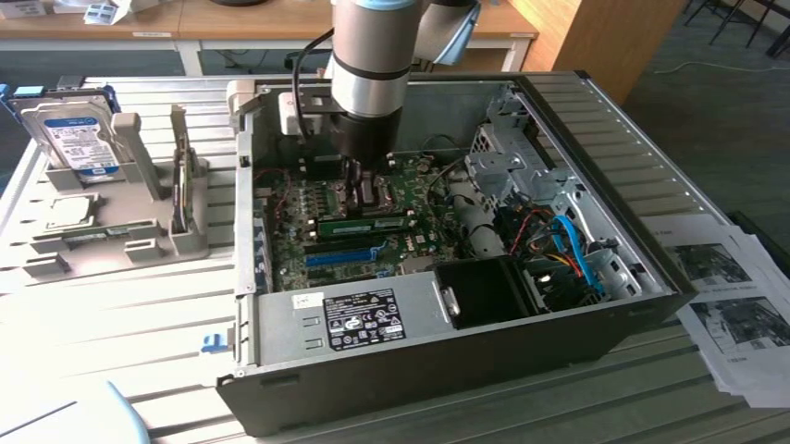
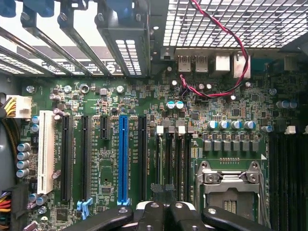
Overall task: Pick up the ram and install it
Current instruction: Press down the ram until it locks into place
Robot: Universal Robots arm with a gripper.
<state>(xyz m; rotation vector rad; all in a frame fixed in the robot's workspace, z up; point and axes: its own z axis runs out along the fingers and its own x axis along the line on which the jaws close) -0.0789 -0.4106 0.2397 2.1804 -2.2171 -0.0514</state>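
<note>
Closest to us in the wrist view are the black fingers of the gripper (image 2: 163, 215), drawn together with no gap between them, so we read it as closed. We see nothing pinched there. In the exterior view the gripper (image 1: 359, 196) hangs straight down from the arm into the open computer case (image 1: 408, 375), its tip just above the ram (image 1: 368, 223).

The ram lies as a green stick across the middle of the circuit board (image 1: 287, 199), parallel to the blue slot (image 1: 339, 256) and a little further from the case's labelled end. That lie suggests to us that it already sits in or on its slot, with the closed fingers placed over it to press rather than to carry. We judge this from the pose alone.

Several things stay unclear. We cannot tell whether the fingertips touch the ram or stop short of it, nor whether the stick is fully seated. In the wrist view the fingers cover the near ends of the dark slots beside the blue slot (image 2: 123, 159), and the ram is hidden there. The processor socket (image 2: 231, 187) is cut off at the frame's edge.

Outside the case, a hard drive (image 1: 72, 139) stands in a grey holder (image 1: 124, 236) on the table (image 1: 124, 314), and printed papers (image 1: 741, 314) lie at the table's opposite edge.
</note>
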